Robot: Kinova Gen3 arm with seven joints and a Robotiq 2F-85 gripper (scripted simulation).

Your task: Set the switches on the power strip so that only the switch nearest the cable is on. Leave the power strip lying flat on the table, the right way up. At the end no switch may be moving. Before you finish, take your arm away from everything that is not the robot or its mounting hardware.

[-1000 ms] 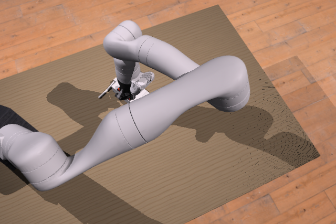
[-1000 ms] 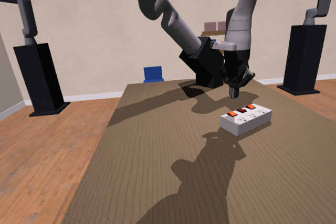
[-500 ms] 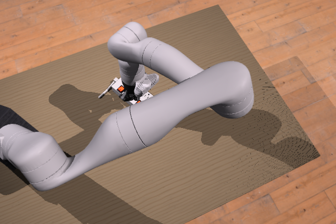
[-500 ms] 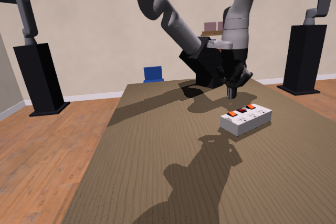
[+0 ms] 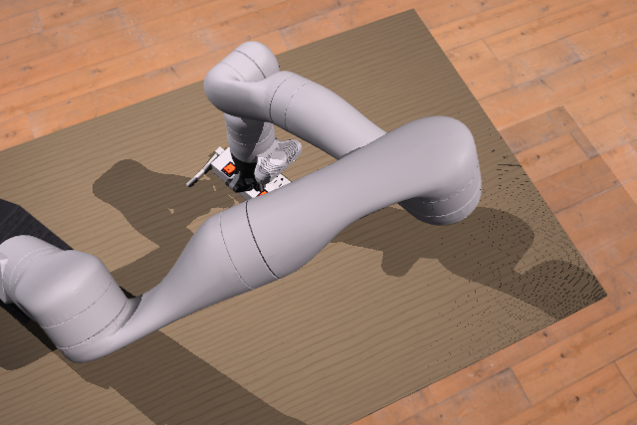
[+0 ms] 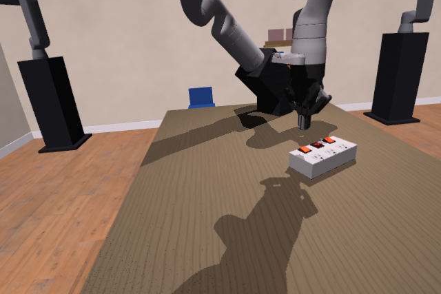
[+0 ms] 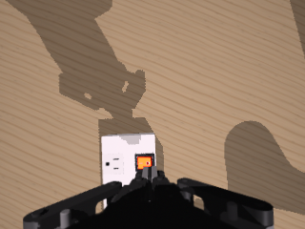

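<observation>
Three switches [image 6: 317, 144] top the strip [image 6: 322, 157], which lies flat on the table [image 6: 199, 191]. Directly over them hangs the gripper [image 6: 303, 124], clenched on nothing, tips pointing down and clear of the strip.

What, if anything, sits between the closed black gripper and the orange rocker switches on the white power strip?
Nothing visible. In the exterior view the shut black gripper hangs above the white power strip, with only open air down to the orange rocker switches. The wrist view shows the fingertips just short of one lit switch.
</observation>
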